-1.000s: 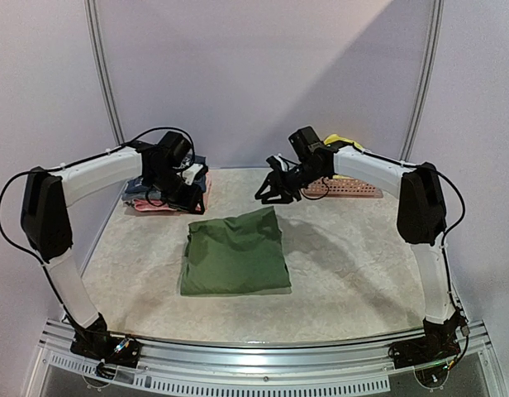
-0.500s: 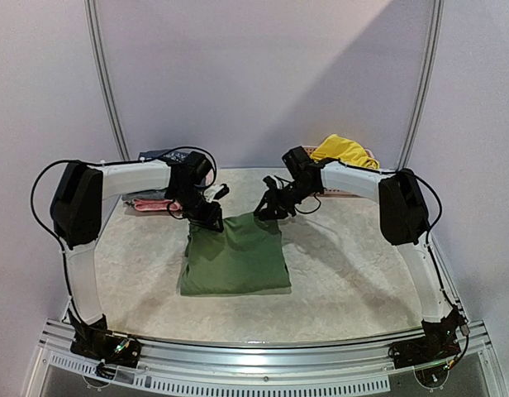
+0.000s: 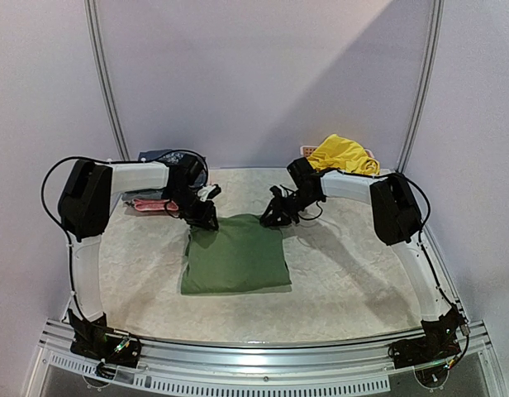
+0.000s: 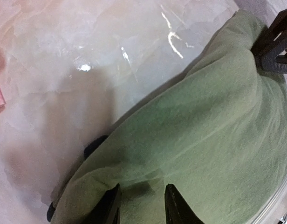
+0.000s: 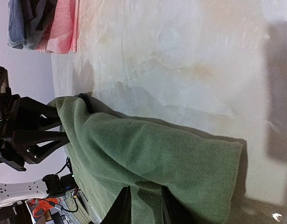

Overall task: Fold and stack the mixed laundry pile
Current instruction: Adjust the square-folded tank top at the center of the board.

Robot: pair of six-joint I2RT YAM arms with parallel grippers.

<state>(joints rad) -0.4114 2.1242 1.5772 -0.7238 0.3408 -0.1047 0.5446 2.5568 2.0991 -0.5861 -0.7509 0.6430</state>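
The olive-green shirt (image 3: 235, 258) lies folded into a rectangle at the table's middle. Its logo is hidden. My left gripper (image 3: 206, 218) is at the shirt's back left corner. In the left wrist view it (image 4: 141, 201) is partly shut, fingertips on the green cloth (image 4: 204, 130). My right gripper (image 3: 274, 217) is at the back right corner. In the right wrist view it (image 5: 143, 201) is mostly shut, fingertips on the green cloth (image 5: 157, 149). The yellow shorts (image 3: 344, 153) lie heaped at the back right.
The pink basket (image 3: 307, 150) shows just its edge under the shorts. A stack of folded clothes, pink and dark grey-blue (image 3: 151, 203), sits at the back left, and also shows in the right wrist view (image 5: 45, 23). Each gripper faces the other across the shirt's back edge.
Both grippers have come inward and down from the back of the table onto the shirt's back corners. The right arm has moved down in front of the basket, and the yellow shorts show.
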